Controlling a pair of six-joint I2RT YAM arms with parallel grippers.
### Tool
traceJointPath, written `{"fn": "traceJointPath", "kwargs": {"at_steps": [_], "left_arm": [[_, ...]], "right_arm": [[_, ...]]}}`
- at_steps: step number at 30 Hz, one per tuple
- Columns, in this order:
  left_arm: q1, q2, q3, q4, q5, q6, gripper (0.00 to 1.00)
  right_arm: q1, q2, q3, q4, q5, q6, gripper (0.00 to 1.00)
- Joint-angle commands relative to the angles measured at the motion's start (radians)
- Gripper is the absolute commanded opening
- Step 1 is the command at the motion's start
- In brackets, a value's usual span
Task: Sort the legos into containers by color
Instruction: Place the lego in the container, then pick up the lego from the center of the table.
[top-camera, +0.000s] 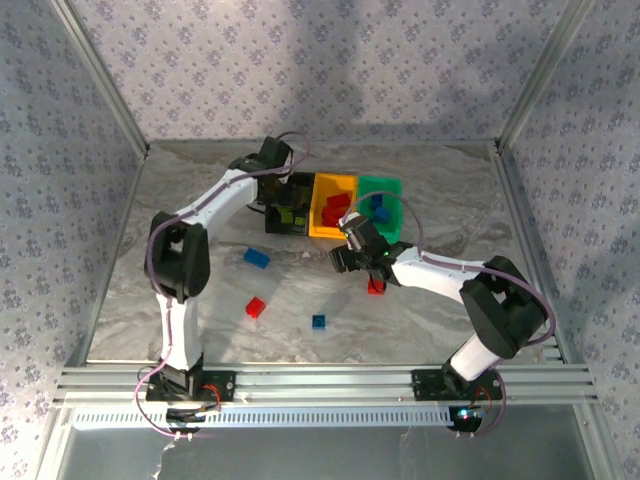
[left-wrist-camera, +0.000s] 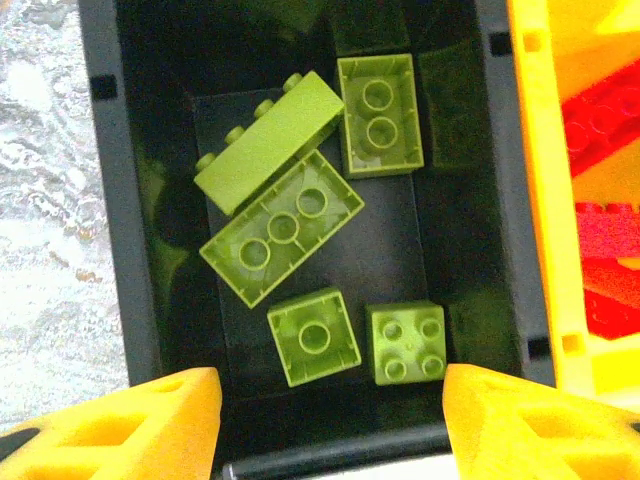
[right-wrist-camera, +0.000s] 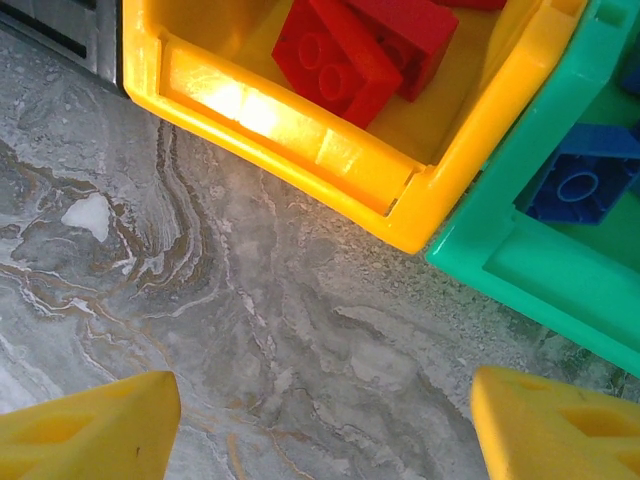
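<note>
My left gripper (left-wrist-camera: 330, 400) is open above the black bin (left-wrist-camera: 130, 200), nothing between its yellow fingers. Several lime green legos (left-wrist-camera: 290, 240) lie on that bin's floor. In the top view the left gripper (top-camera: 280, 195) hovers over the black bin (top-camera: 272, 222), with the yellow bin (top-camera: 322, 232) and green bin (top-camera: 395, 185) to its right. My right gripper (right-wrist-camera: 322, 400) is open and empty over bare table, just in front of the yellow bin (right-wrist-camera: 280, 130) holding red legos (right-wrist-camera: 340, 60) and the green bin (right-wrist-camera: 520, 260) holding a blue lego (right-wrist-camera: 580, 185).
Loose on the marble table (top-camera: 420, 330) are a blue brick (top-camera: 257, 257), a red brick (top-camera: 255, 307), a small blue brick (top-camera: 318, 321) and a red brick (top-camera: 376, 287) beside the right forearm. Aluminium posts frame the table's edges.
</note>
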Motion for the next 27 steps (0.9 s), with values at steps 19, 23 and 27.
{"fn": "traceJointPath", "kwargs": {"at_steps": [19, 23, 27], "left_arm": [[-0.058, -0.541, -0.808, 0.591, -0.068, -0.044, 0.58], [-0.055, -0.597, -0.888, 0.634, -0.103, -0.033, 0.57], [-0.047, -0.619, -0.915, 0.665, -0.054, -0.053, 0.56]], "right_arm": [[-0.021, -0.078, -0.057, -0.009, 0.058, 0.088, 0.78], [-0.013, -0.143, -0.116, -0.059, 0.087, 0.171, 0.78], [0.006, -0.225, -0.147, -0.160, 0.137, 0.222, 0.79]]}}
